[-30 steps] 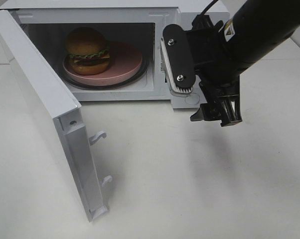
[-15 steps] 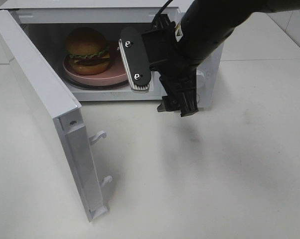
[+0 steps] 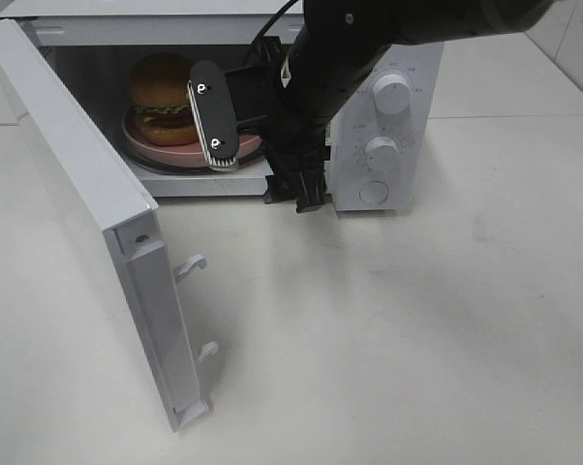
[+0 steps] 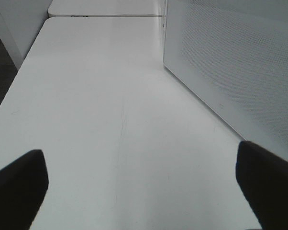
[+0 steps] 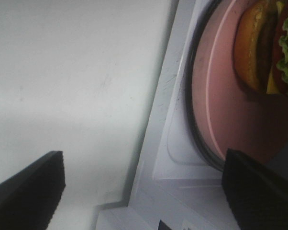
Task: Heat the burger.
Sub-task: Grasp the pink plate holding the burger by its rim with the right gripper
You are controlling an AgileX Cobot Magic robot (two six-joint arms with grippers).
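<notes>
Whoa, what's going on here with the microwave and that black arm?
A robot is set to heat a burger. The burger sits on a pink plate inside the microwave, whose door stands wide open. The right gripper hangs open and empty just in front of the oven's opening. The left gripper, also open and empty, is over the table. The door is not yet shut.

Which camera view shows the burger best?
The exterior high view: the burger sits nearly whole on the pink plate inside the microwave, one side hidden by the right gripper. The right wrist view catches only a cropped slice; the left wrist view shows none of it.
</notes>
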